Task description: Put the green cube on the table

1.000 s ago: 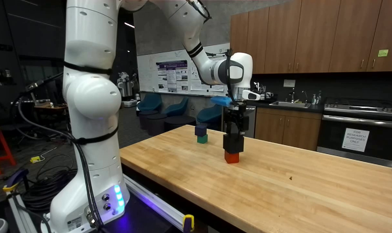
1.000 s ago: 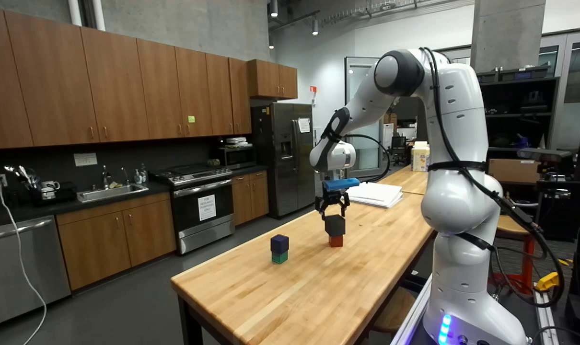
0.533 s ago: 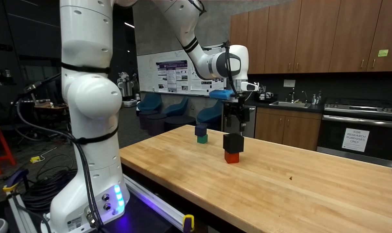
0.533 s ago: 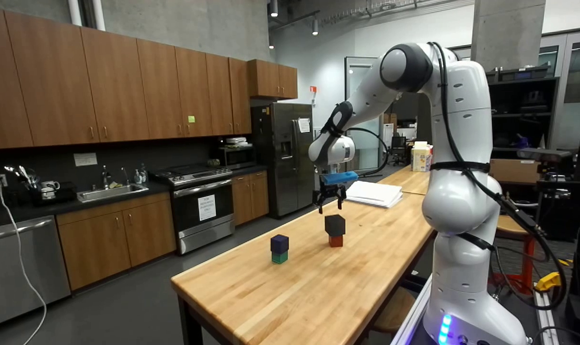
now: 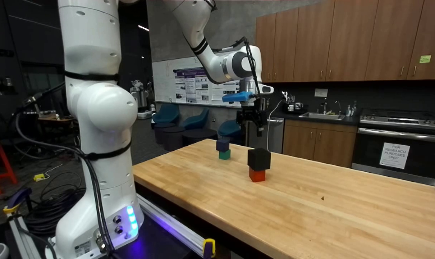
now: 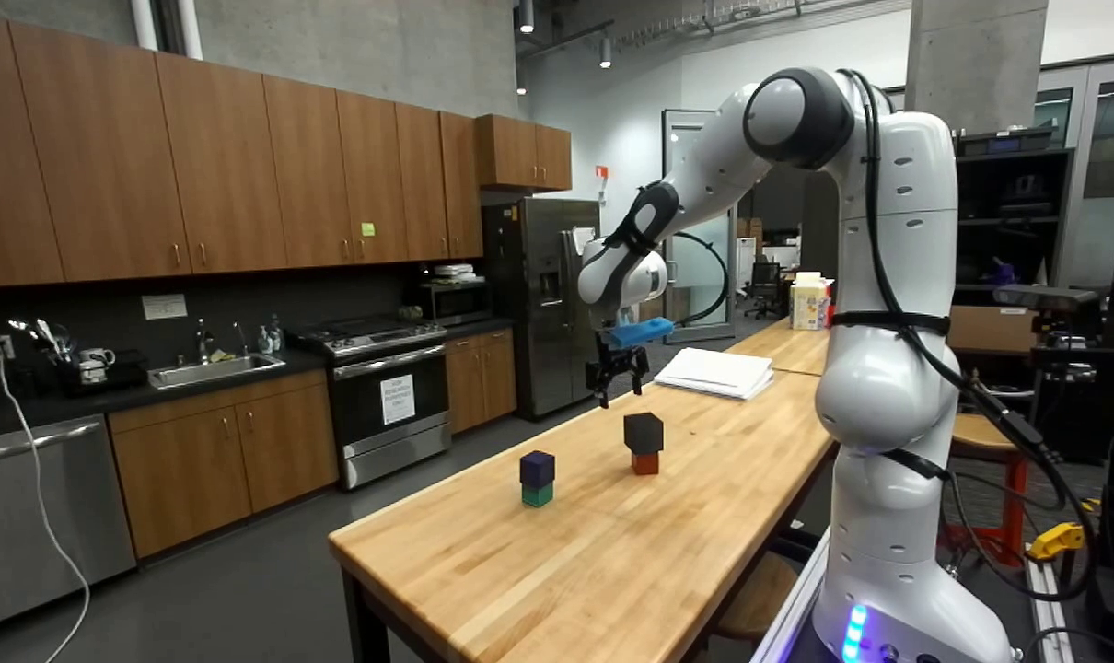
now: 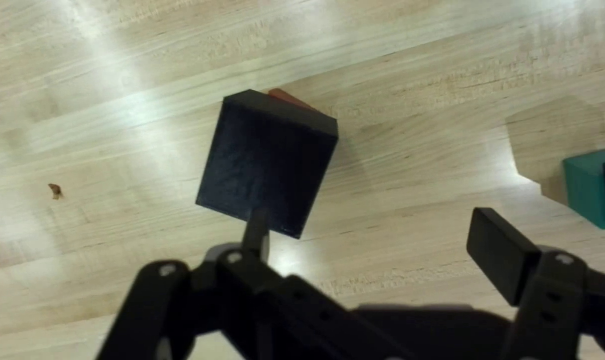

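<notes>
Green cube (image 6: 538,496) lower than hand (image 6: 620,397), well apart; hand spread wide, holding nothing.

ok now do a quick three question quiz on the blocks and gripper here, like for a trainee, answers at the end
1. True or false: the gripper is gripping the black cube.
2. Multiple choice: what colour is the block directly under the black cube? a) yellow b) red c) white
3. Fill in: the green cube rests on the table, directly beneath the ____ cube.

Key
1. False: its jaws stand open and apart from the cube in both exterior views.
2. b: it is the red block.
3. Dark blue: the dark blue cube sits on top of it.
</notes>
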Robot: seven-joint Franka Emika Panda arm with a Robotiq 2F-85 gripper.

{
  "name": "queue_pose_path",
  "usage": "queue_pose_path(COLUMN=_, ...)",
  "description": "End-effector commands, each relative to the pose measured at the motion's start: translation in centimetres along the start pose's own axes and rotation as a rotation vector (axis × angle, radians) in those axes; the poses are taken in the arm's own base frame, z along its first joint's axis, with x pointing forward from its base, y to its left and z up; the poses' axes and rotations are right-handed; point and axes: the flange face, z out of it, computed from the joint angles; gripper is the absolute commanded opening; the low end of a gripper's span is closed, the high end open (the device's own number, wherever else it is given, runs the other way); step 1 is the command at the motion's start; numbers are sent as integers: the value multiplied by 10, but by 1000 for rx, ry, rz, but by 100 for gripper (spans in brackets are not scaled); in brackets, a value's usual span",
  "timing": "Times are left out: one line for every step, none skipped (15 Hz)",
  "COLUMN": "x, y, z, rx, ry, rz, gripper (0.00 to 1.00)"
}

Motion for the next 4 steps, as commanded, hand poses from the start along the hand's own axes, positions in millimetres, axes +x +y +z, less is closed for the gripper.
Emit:
queue_pose_path(x=-12, y=-24, z=-20, rx=7, ry=-15, rz=-89, gripper=100)
queue_pose_path(x=-13, y=-31, z=-22, rx=10, ry=-21, rz=-106, gripper=100)
queue_pose_path(x=-5, y=-24, z=-12, rx=0, ry=-11, rz=-65, gripper=100)
queue_pose_path(x=-7, y=-29, z=-14, rx=1, ry=-13, rz=-80, gripper=100)
